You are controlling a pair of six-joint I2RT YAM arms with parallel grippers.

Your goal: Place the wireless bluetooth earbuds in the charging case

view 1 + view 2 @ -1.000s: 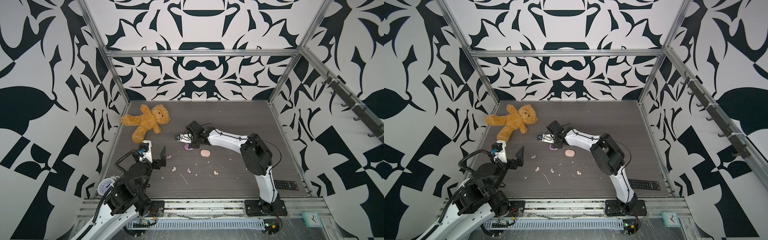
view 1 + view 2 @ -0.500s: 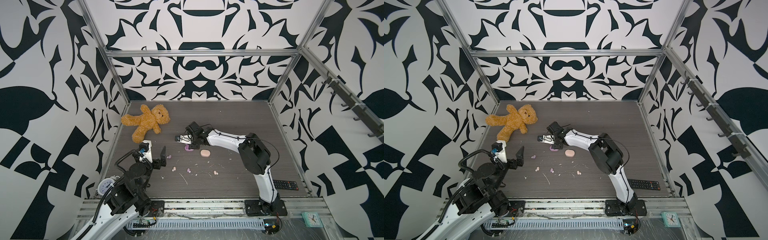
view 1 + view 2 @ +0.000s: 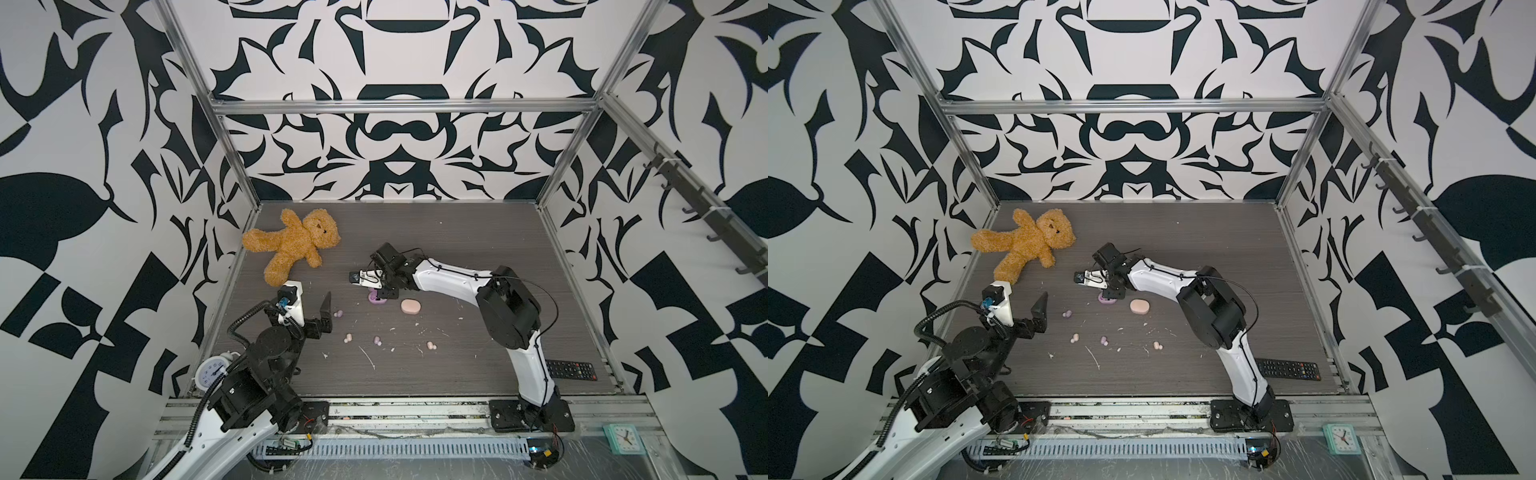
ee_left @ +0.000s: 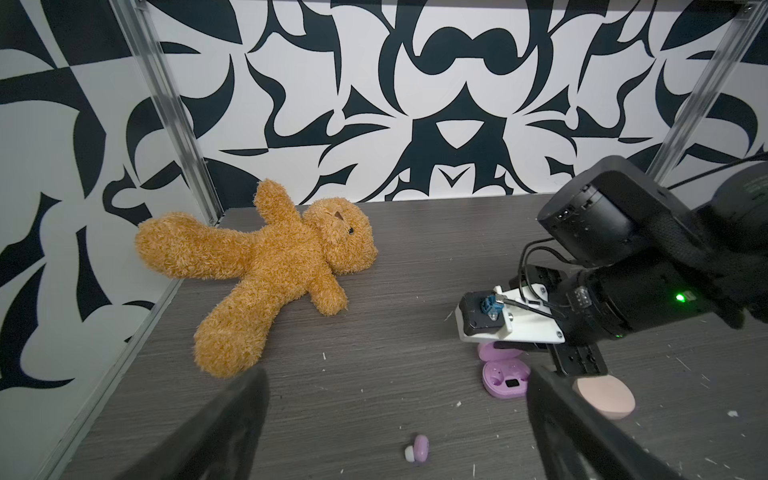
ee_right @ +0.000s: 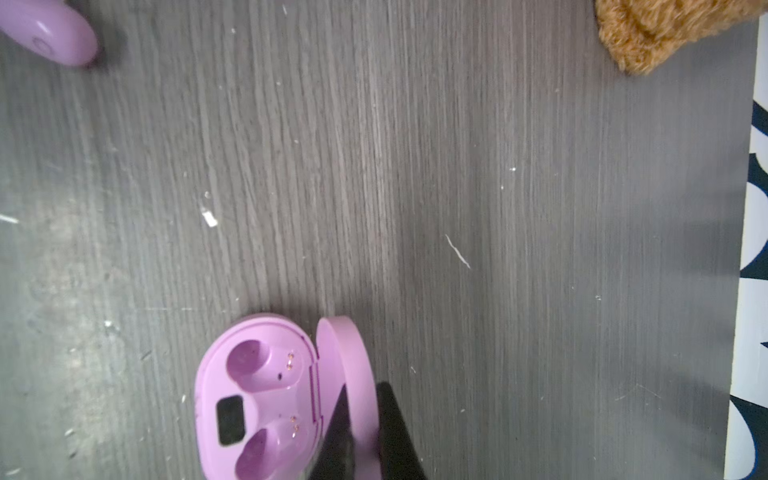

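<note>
Lilac earbud (image 4: pixel 417 448) lies near gaping left gripper (image 4: pixel 395 372); right gripper (image 5: pixel 363 419) pinches case lid (image 5: pixel 345 353).

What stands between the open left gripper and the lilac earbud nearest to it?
Nothing visible: only bare table lies between the left gripper and the lilac earbud.

Matte white wall panels printed with bold black curling shapes (image 3: pixel 395 137) close the cell on three sides. They are held in a frame of silver aluminium bars (image 3: pixel 403 106), with posts rising from the back corners. The floor is a dark grey wood-grain board (image 3: pixel 457 232), flecked with small white scraps (image 3: pixel 368 357). A dark metal rail of hooks (image 3: pixel 702 203) runs along the right-hand wall. At the near edge lie silver aluminium rails (image 3: pixel 415 409) and a white slotted cable duct (image 3: pixel 415 449). The light is even and the shadows soft.
</note>
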